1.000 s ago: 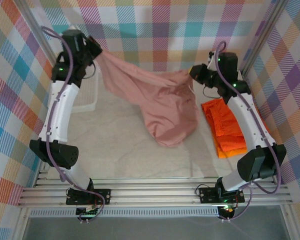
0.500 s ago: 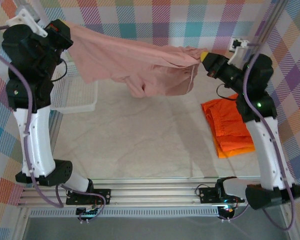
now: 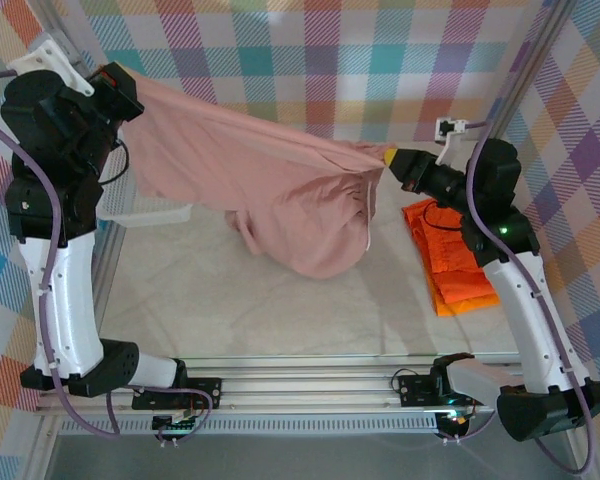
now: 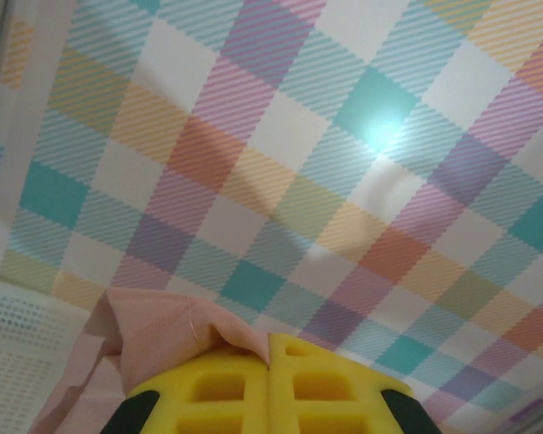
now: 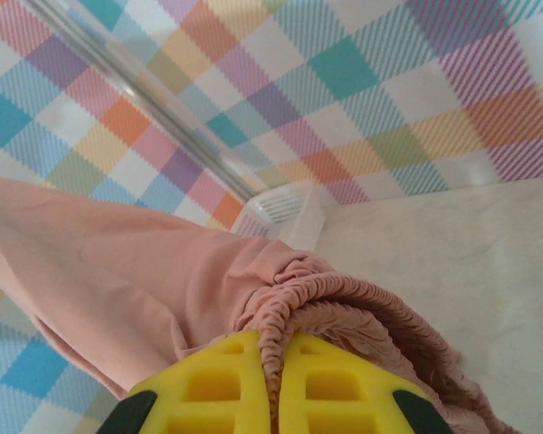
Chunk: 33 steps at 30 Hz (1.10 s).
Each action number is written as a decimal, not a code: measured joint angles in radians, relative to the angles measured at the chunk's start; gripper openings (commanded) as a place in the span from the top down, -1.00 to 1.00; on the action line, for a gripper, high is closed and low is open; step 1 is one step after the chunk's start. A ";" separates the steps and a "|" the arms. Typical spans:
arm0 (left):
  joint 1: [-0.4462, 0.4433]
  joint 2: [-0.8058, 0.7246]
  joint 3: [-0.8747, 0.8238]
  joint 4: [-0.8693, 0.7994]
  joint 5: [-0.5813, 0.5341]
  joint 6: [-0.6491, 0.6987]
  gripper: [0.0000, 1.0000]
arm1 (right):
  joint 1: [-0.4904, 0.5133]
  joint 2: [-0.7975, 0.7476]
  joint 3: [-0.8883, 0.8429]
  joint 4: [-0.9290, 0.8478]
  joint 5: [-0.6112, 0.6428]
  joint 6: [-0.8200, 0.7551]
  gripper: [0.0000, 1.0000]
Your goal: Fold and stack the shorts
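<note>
Pink shorts (image 3: 280,200) hang stretched above the table (image 3: 230,300) between the two arms, sagging in the middle. The left gripper (image 4: 270,384) is clamped tight on one cloth edge and the right gripper (image 3: 388,157) on the gathered waistband. Orange shorts (image 3: 455,255) lie folded at the table's right.

No lettering, label, brand, number or sign legible anywhere.
</note>
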 measured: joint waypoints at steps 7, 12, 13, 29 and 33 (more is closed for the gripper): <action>0.000 0.005 0.114 -0.004 -0.024 0.006 1.00 | 0.119 -0.077 -0.058 0.034 0.010 0.054 1.00; 0.000 0.008 0.122 0.030 -0.026 -0.013 1.00 | 0.206 -0.156 -0.096 0.035 0.094 0.071 1.00; 0.000 0.016 0.127 0.035 -0.018 -0.020 1.00 | 0.213 -0.171 -0.104 0.035 0.121 0.076 1.00; -0.107 0.679 0.217 0.082 0.045 -0.065 0.11 | 0.219 0.093 -0.150 -0.163 0.636 0.186 0.91; -0.113 0.905 0.421 0.014 0.055 -0.090 -0.69 | 0.132 0.351 0.031 -0.200 0.612 0.205 0.59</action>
